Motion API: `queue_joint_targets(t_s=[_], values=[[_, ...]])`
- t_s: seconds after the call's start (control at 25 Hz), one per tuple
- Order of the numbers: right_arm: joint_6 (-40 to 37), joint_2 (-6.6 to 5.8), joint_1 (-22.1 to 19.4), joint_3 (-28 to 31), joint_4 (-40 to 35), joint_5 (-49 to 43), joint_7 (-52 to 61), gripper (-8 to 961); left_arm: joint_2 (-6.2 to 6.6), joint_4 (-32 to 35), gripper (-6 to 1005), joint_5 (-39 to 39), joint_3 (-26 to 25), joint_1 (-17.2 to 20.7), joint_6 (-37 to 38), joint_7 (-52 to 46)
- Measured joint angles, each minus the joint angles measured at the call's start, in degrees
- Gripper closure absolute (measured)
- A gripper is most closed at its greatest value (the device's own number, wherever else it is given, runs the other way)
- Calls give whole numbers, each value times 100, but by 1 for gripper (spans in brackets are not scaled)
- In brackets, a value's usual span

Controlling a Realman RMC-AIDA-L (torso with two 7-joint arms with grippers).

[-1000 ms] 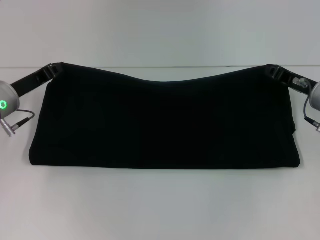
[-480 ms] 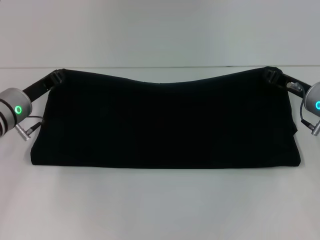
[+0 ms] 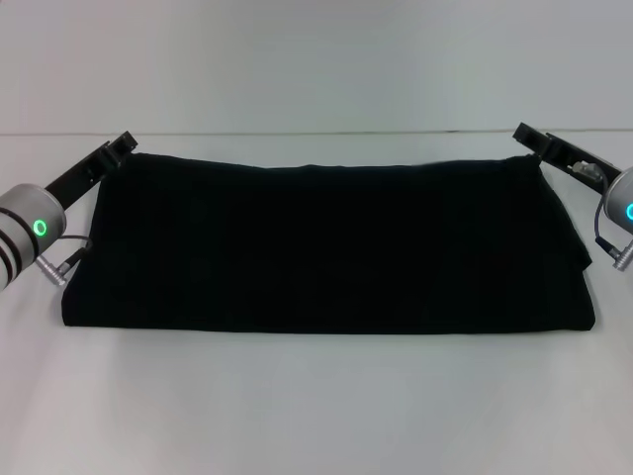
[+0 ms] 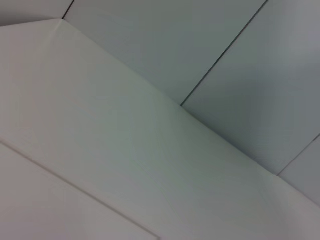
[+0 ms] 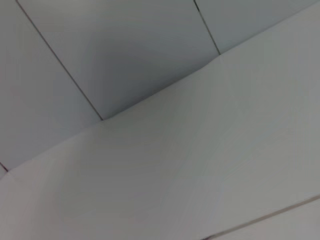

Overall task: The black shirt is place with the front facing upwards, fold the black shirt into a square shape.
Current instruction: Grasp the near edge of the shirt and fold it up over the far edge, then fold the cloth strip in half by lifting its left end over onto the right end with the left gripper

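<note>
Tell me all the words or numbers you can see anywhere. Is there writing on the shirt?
There is no writing to read in any view.
The black shirt: folded into a long band on the white table, plain black on the side that shows, with no print or label visible.
The left end effector and right end effector, at the shirt's far corners: no lettering, only a green ring light on the left wrist and a blue one on the right.
Both wrist views: bare white panels.

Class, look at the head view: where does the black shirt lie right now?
The black shirt lies folded into a wide band across the middle of the white table, between the left gripper at its far left corner and the right gripper at its far right corner.
</note>
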Motion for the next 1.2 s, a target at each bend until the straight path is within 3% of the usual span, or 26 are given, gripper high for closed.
queue_joint_targets(t_s=[0.24,0.36,0.44,0.48,0.56,0.64,0.68,0.76,0.84,0.96,1.04,1.08,1.2], values=[[-666,-19,-267,30,94,897,4,338,38,12,541,-140,-14,237,515,-81],[-1308,-51,-481,-65,106,1002,-3,272,166,29,453,-198,15,447,1180,-449],[-1969,-104,-638,-320,-19,724,-2,228,359,-8,359,-144,150,638,1686,-907],[-2258,-126,-707,-495,-108,545,3,206,562,-29,311,-110,461,838,2079,-1370],[-2877,-185,-853,-916,-363,110,30,162,775,-20,217,-99,855,1056,2424,-1931],[-3343,-220,-978,-1288,-616,-340,22,100,842,-13,191,-97,971,1135,2532,-2124],[-3542,-226,-1050,-1466,-766,-559,-8,68,1099,5,179,-92,1326,1404,2915,-2804],[-3808,-206,-1191,-1731,-1035,-1006,-172,6,1272,31,153,-70,1536,1579,3149,-3252],[-3948,-158,-1317,-1850,-1176,-1319,-498,6,1391,172,140,94,1672,1753,3407,-3797],[-4122,-92,-1464,-1879,-1236,-1609,-1061,6,1438,554,139,580,1700,1946,3758,-4547],[-4185,-71,-1504,-1888,-1236,-1709,-1303,6,1438,554,139,580,1700,1946,3758,-4547],[-4198,-65,-1515,-1898,-1222,-1757,-1415,6,1440,862,139,1220,1676,2040,4112,-5298],[-4134,-46,-1521,-1939,-1195,-1879,-1609,6,1430,898,142,1587,1671,2037,4280,-5804]])
